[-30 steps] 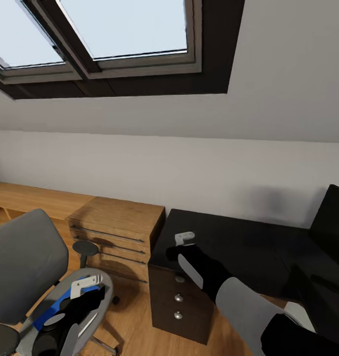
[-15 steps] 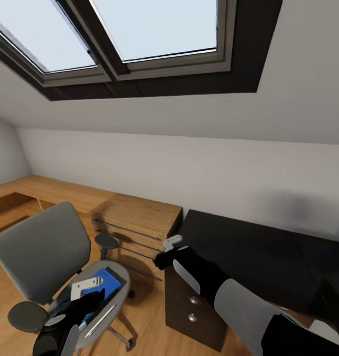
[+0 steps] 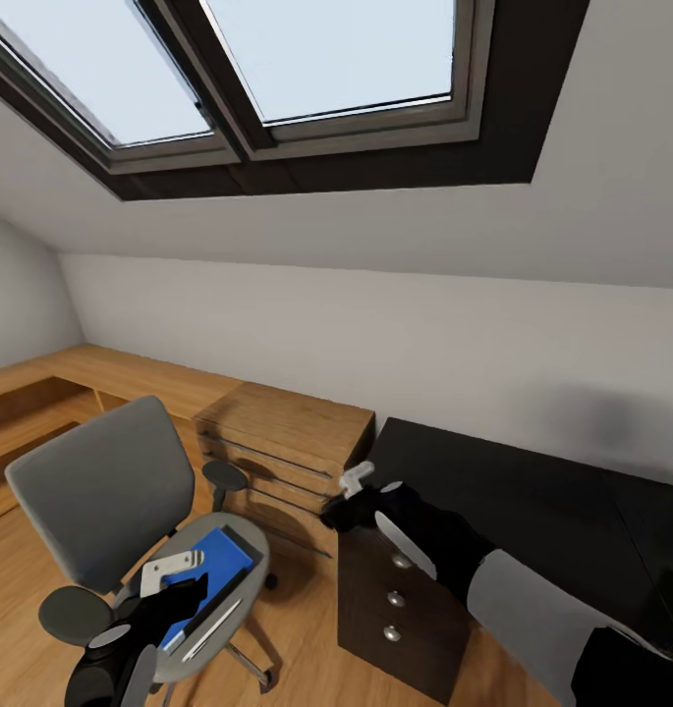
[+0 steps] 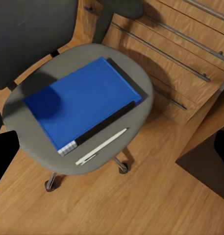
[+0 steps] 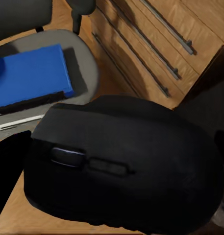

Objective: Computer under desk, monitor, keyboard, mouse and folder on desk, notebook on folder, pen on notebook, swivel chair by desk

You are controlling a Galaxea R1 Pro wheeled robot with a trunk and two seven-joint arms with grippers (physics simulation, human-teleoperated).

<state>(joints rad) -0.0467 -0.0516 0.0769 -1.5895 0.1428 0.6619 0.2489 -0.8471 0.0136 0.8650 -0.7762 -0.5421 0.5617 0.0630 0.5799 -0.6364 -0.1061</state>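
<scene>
Mouse, dark, pinched in my right gripper above the near corner of the desk. My left gripper hovers over the swivel chair; finger spread cannot be told. On the grey seat lie the folder, blue, a dark notebook edge showing beneath it, and the pen just beside. Wooden floor below. Wooden drawer chest beyond, then white wall, skylights overhead. No legible writing.

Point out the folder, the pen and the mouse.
folder (image 4: pixel 80 103): left wrist view, middle of blue cover.
pen (image 4: pixel 102 146): left wrist view, mid-shaft, on the chair seat.
mouse (image 5: pixel 126 166): right wrist view, dark upper shell.
</scene>
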